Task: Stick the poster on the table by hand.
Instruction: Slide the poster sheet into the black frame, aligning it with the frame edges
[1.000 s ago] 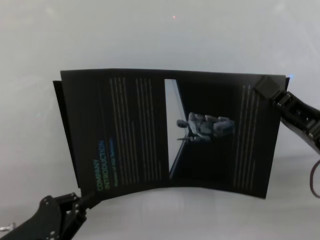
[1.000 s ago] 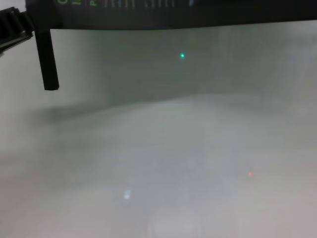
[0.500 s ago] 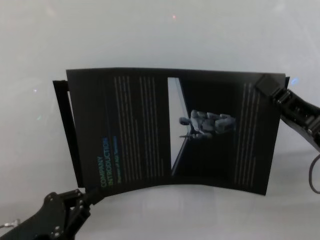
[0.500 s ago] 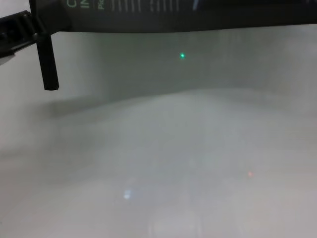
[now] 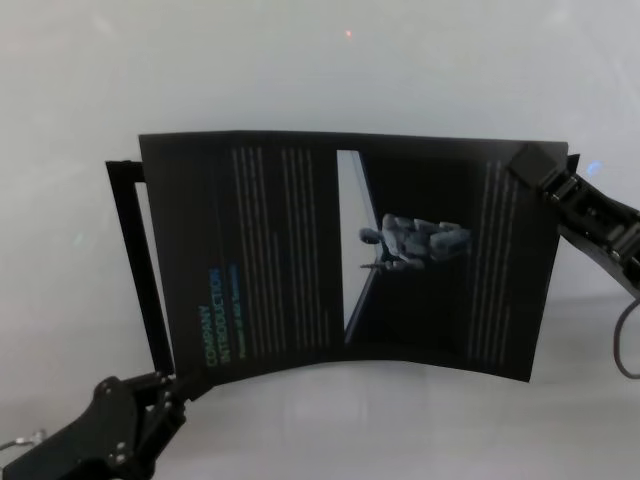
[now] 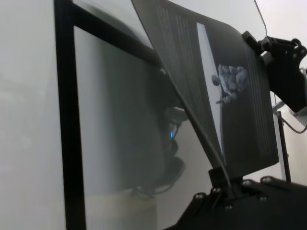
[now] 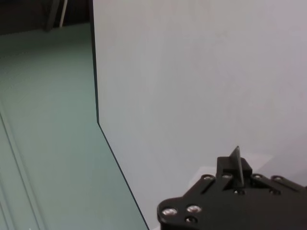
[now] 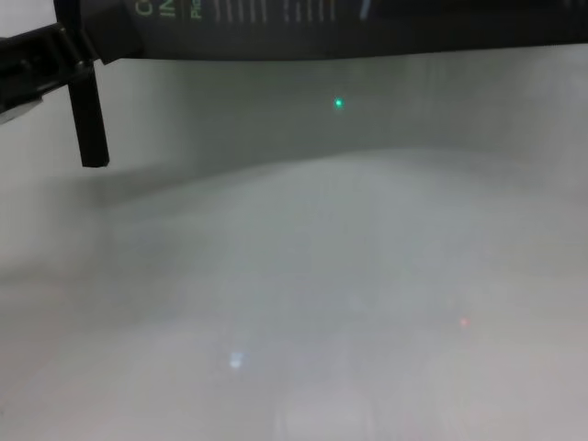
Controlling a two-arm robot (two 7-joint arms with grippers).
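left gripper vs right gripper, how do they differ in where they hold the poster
The left gripper pinches the poster at its near left corner, beside the green heading, while the right gripper pinches the far right corner. The left gripper sits low at the head view's bottom edge with its arm reaching up from below; the right gripper's arm comes in from the right side. Both are black, and both are shut on the sheet, holding it bowed above the table.
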